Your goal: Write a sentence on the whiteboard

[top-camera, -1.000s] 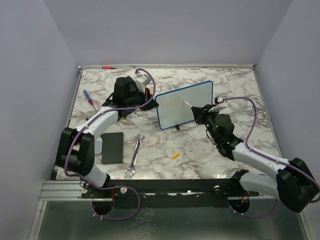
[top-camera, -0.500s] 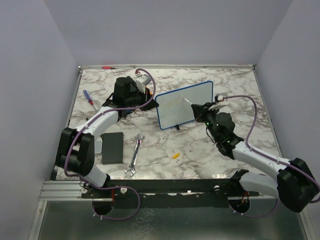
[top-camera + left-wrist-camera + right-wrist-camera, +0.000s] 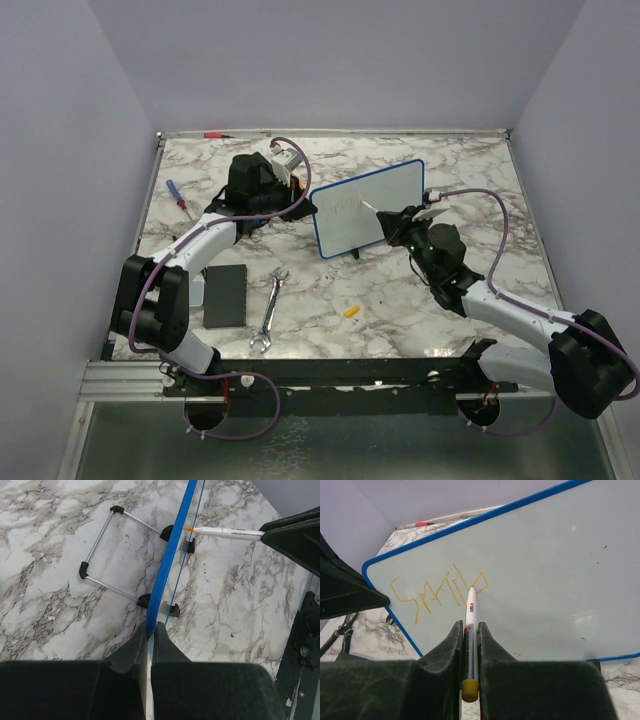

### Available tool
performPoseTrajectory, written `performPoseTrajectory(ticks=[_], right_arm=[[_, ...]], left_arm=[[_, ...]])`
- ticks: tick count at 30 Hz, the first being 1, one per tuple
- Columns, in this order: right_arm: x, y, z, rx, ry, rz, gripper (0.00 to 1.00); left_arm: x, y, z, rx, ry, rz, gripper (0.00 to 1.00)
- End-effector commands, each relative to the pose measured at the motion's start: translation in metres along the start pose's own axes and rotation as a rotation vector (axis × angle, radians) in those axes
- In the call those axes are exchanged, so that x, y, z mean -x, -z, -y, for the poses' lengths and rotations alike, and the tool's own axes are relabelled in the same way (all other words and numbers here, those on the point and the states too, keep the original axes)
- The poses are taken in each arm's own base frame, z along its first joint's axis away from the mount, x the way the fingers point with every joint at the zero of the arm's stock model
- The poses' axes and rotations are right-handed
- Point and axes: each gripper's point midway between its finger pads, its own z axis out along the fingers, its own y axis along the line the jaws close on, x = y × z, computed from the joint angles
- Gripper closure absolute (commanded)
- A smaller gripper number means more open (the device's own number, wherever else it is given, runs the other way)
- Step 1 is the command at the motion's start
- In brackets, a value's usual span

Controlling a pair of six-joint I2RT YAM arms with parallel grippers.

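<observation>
The whiteboard (image 3: 375, 200) stands tilted on its wire stand at the table's middle, and its blue frame (image 3: 172, 550) runs edge-on through the left wrist view. My left gripper (image 3: 151, 626) is shut on the board's left edge (image 3: 313, 208). My right gripper (image 3: 468, 625) is shut on a white marker (image 3: 471, 611) with a yellow end. The marker's tip touches the board's face (image 3: 550, 575) at the end of the sentence (image 3: 437, 592), a few yellow handwritten letters. The marker (image 3: 227, 531) also shows from the side, with its orange tip against the board.
A spanner (image 3: 270, 310) and a black pad (image 3: 226, 295) lie near the front left. A small yellow cap (image 3: 351, 311) rests on the marble in front of the board. A blue-handled screwdriver (image 3: 177, 195) lies at the left, and a red pen (image 3: 215, 133) lies along the back edge.
My right gripper has shifted the marker tip a little to the left across the board. The left gripper and the board have stayed put.
</observation>
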Motion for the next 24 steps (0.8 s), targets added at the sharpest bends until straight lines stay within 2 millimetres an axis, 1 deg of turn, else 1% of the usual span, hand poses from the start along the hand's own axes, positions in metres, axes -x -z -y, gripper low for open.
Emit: performPoseTrajectory(ticks=[1,12,24], right_arm=[[-0.008,0.000,-0.001,0.009,-0.010,-0.022,0.99],[-0.024,0.006,0.018,-0.069,-0.027,-0.050,0.99],[-0.021,0.007,0.028,-0.129,-0.031,-0.032,0.99]], left_arm=[[0.001,0.003,0.005,-0.002,-0.015,0.005,1.00],[0.001,0.003,0.005,0.000,-0.015,0.005,1.00],[0.001,0.003,0.005,0.002,-0.016,0.006,1.00]])
